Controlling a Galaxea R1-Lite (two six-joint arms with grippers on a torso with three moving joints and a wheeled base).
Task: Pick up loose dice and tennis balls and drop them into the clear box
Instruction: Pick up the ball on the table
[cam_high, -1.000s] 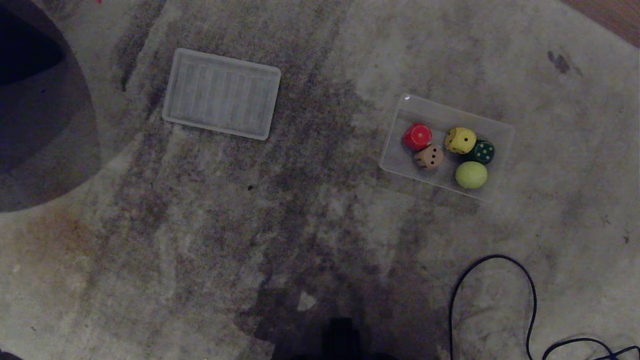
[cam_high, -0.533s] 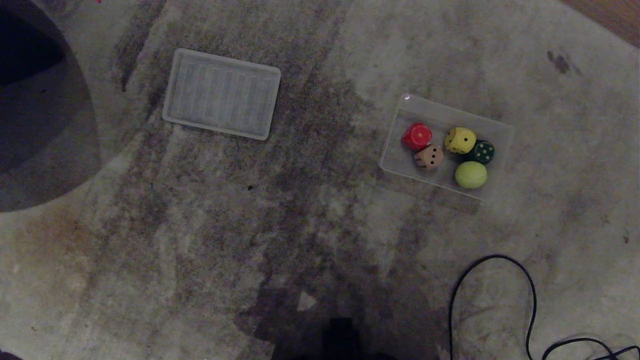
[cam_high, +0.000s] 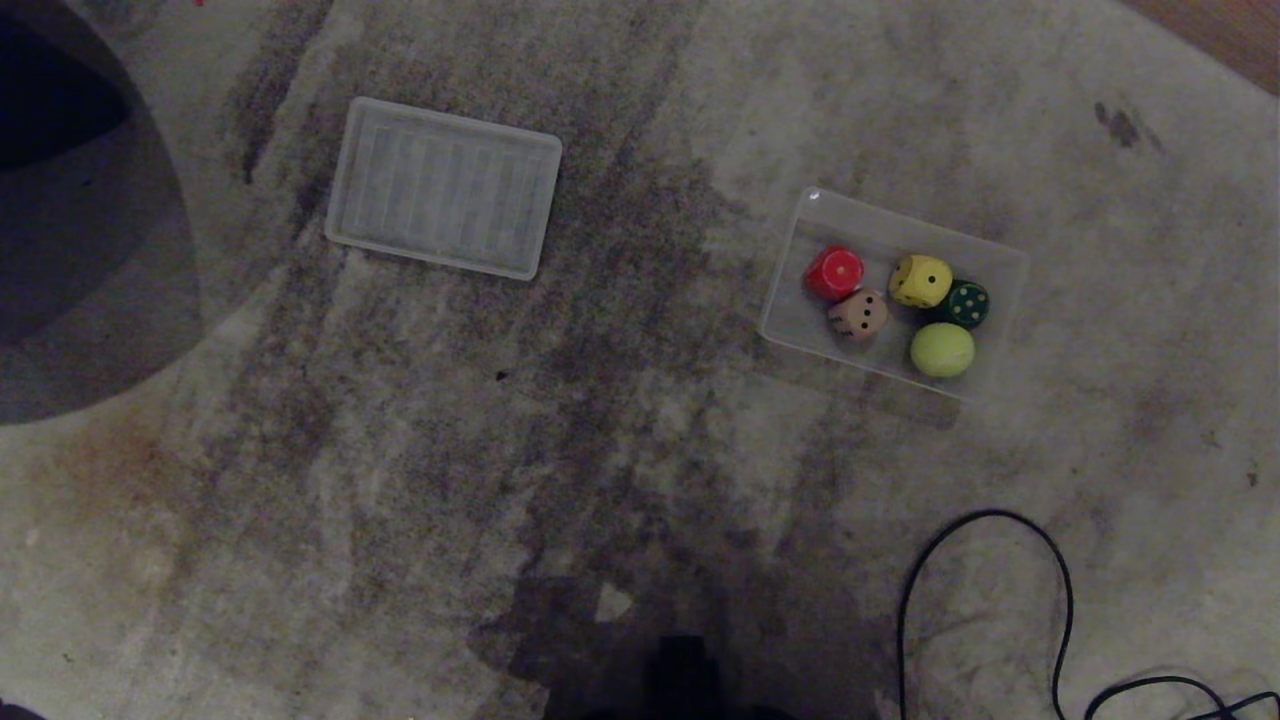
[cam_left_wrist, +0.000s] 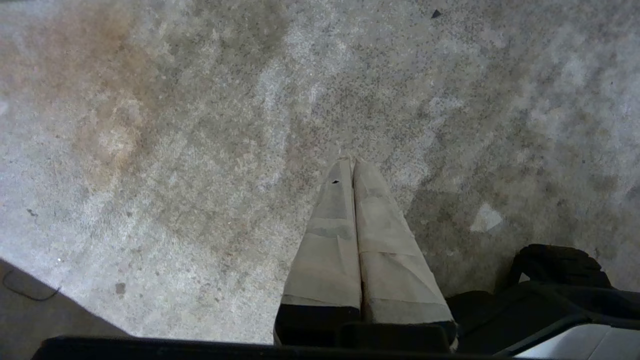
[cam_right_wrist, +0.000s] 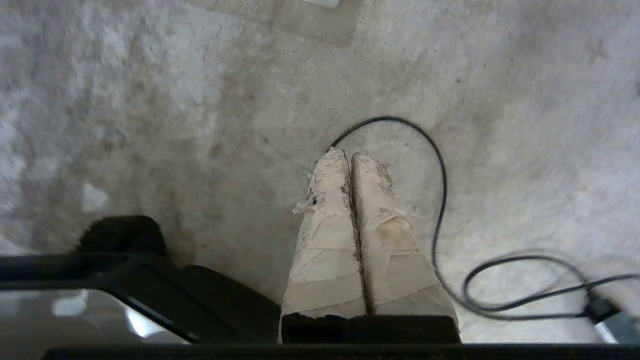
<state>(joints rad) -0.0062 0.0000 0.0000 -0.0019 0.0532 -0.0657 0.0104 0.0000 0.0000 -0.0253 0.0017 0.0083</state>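
You are looking down on a stained grey carpet (cam_high: 640, 400). The clear box (cam_high: 812, 210) sits right of centre in the head view, slightly above the middle, its long side slanting down toward the right. Inside it you can count four dice and one ball. The red die (cam_high: 834, 272) is at the box's left end, with the tan die (cam_high: 858, 314) just below it and touching it. The yellow die (cam_high: 920, 281) is in the middle, and the green die (cam_high: 966, 304) is tucked against its lower right. The tennis ball (cam_high: 942, 349) lies below those two, close to the box's lower wall. You will see only this one ball in the head view; no dice or balls lie loose on the carpet there.

A flat white ribbed panel (cam_high: 443, 187) lies in the upper left of the frame, well apart from the box. A black cable (cam_high: 1040, 545) loops across the lower right corner. A dark rounded shape (cam_high: 60, 200) fills the left edge.

Neither arm shows in the head view. In the left wrist view, your left gripper (cam_left_wrist: 352, 161) hangs over bare carpet with its taped fingers pressed together and nothing between them. In the right wrist view, the right gripper (cam_right_wrist: 348, 153) is likewise pressed together and empty, its tips just inside the cable's loop.
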